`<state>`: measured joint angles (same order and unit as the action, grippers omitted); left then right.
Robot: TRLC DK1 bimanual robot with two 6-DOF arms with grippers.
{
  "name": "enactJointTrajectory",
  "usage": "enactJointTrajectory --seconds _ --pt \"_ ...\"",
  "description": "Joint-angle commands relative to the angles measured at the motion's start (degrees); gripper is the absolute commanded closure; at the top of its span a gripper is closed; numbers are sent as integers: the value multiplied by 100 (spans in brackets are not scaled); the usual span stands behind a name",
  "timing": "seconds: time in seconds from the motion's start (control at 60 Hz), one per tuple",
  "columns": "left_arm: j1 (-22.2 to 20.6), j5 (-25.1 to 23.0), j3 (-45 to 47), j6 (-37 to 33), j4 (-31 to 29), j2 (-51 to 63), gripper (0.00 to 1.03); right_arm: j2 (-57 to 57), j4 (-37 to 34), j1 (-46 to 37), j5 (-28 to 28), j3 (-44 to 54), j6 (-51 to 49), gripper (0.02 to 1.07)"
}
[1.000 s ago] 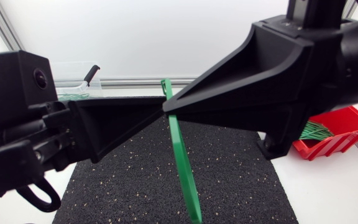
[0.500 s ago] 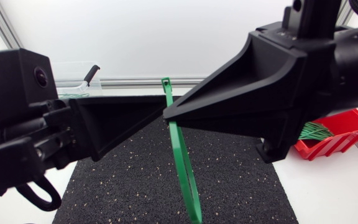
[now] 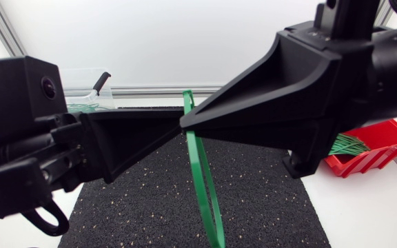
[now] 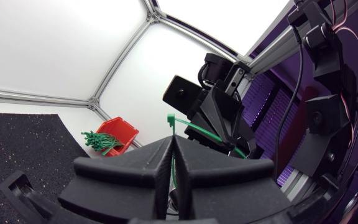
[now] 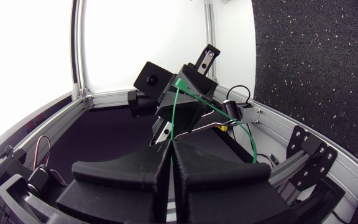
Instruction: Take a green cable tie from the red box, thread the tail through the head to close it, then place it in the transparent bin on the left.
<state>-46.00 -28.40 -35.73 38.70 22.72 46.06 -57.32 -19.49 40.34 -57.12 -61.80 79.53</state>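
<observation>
Green cable tie (image 3: 200, 172) bowed in air over black mat (image 3: 150, 200). Left jaws pressed together on it; right jaws pinching it too, tips meeting. Red box (image 3: 384, 134) at tabletop (image 3: 364, 207) right, transparent bin (image 3: 81, 79) back left.

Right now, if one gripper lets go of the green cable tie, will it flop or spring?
Probably spring: the green cable tie bows smoothly out from the left gripper and right gripper, not a limp droop. Its thin, narrow strap suggests it is light.
</observation>
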Motion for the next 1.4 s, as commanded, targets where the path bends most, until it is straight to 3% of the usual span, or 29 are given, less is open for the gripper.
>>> enactJointTrajectory --seconds 0.0,0.817,1.383 --pt "-41 -16 -101 -99 13 -10 100 19 41 -35 35 107 133 101" --pt "-67 -16 -57 -126 -75 -273 100 -376 76 -202 79 177 133 101" --pt "-243 1 101 -293 -145 -388 100 -403 6 -246 184 -324 125 101"
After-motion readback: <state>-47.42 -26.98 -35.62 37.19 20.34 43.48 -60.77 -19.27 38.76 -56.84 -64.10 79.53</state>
